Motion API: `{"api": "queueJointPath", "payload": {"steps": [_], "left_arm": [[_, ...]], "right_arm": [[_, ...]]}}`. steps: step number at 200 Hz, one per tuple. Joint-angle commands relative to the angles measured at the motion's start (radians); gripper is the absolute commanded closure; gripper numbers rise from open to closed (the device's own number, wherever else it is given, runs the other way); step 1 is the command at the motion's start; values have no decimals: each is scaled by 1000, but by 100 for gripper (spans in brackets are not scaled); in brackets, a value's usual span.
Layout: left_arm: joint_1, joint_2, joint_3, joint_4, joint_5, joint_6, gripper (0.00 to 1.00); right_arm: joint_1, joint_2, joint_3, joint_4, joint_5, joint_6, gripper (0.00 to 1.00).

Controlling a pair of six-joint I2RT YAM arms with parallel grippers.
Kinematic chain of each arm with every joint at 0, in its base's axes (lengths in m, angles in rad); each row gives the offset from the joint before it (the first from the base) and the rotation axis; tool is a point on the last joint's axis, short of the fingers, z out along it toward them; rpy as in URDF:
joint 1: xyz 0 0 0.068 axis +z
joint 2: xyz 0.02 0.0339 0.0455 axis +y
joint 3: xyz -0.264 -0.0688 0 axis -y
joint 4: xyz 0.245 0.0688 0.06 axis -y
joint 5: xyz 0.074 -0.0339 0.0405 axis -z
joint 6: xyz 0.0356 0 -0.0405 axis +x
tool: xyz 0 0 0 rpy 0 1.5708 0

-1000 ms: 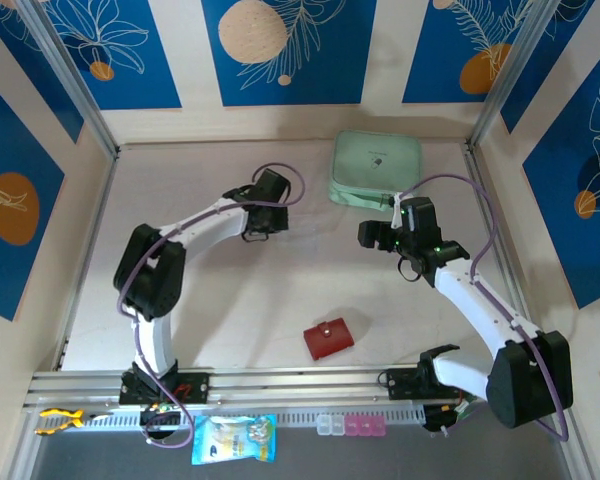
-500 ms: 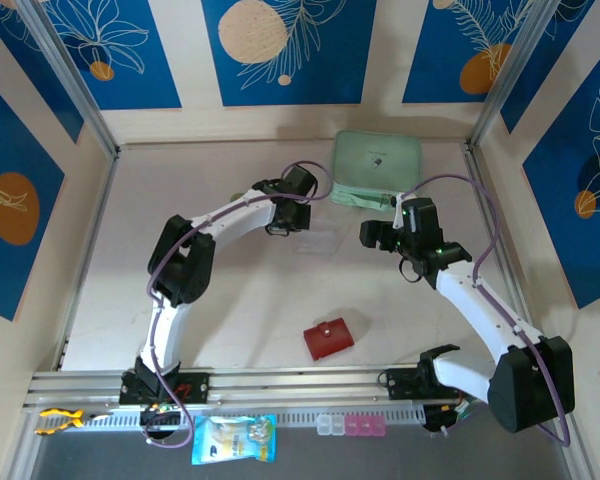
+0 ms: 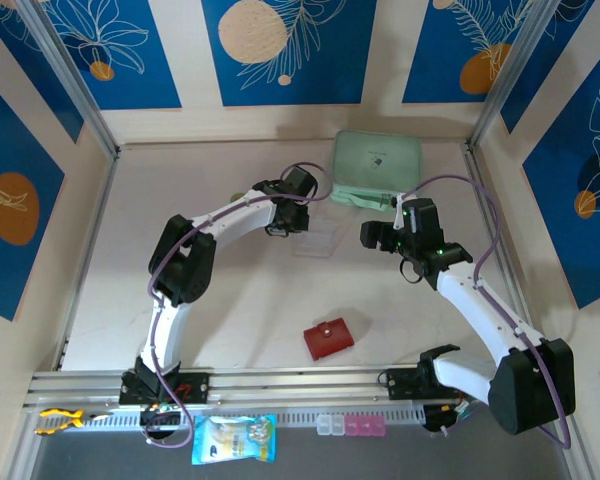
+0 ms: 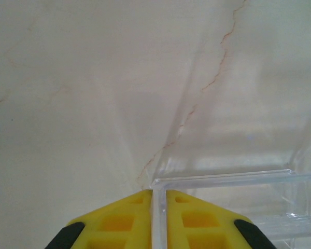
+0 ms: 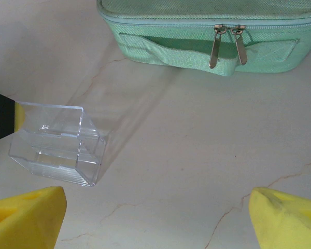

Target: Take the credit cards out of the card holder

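A small red folding wallet (image 3: 328,338) is seen lying closed on the pale marbled table (image 3: 230,290), at the near edge and roughly midway between the two arm bases. Its snap tab is turned upward and its inside is hidden. It is touched by neither arm and lies well apart from both grippers.

The left gripper (image 3: 300,217) is held far out over the middle of the table. In the left wrist view, the left gripper (image 4: 158,196) is shown with its yellow fingers (image 4: 116,223) drawn almost together, and one thin upright wall of a clear rigid plastic stand (image 4: 223,207) is pinched between them. That stand (image 3: 318,240) is set on the table just right of the left gripper.

The right gripper (image 3: 376,237) is held to the right of the stand, with its jaws spread wide apart and nothing between them. In the right wrist view (image 5: 155,223), the stand (image 5: 57,150) is seen on the left, and a mint-green fabric zip case (image 5: 207,31) is seen beyond it. The case (image 3: 376,168) is laid at the far right of the table, its two zip pulls side by side.
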Motion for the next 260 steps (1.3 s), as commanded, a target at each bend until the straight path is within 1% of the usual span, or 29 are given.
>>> {"api": "queueJointPath", "payload": {"steps": [1,67,108,141,161,188,202,219,235,250,260], "left_arm": [[-2,-45,-25,-22,-34,-10,87],[9,-86,-70,-15,-55,-14,86],[9,-93,-67,2,-31,-11,84],[8,-131,-79,22,-9,-4,81],[9,-159,-92,33,-5,4,80],[9,-203,-123,59,10,17,79],[9,-222,-136,67,21,27,79],[11,-249,-154,74,28,38,79],[16,-281,-176,86,36,44,78],[27,-312,-202,103,44,49,78],[33,-335,-225,115,49,50,79]], "right_arm": [[7,-14,-13,-5,7,-5,9],[8,-18,-10,-6,0,-7,9],[14,-24,-3,-19,-7,1,9],[30,-17,33,-80,-113,10,9],[81,-11,41,-120,-151,-8,9],[157,16,58,-193,-202,-90,9],[203,45,86,-245,-184,-91,10],[267,68,108,-282,-209,-112,10],[333,92,135,-326,-186,-80,10],[379,111,153,-363,-207,-27,12],[426,117,155,-381,-211,-10,13]]}}
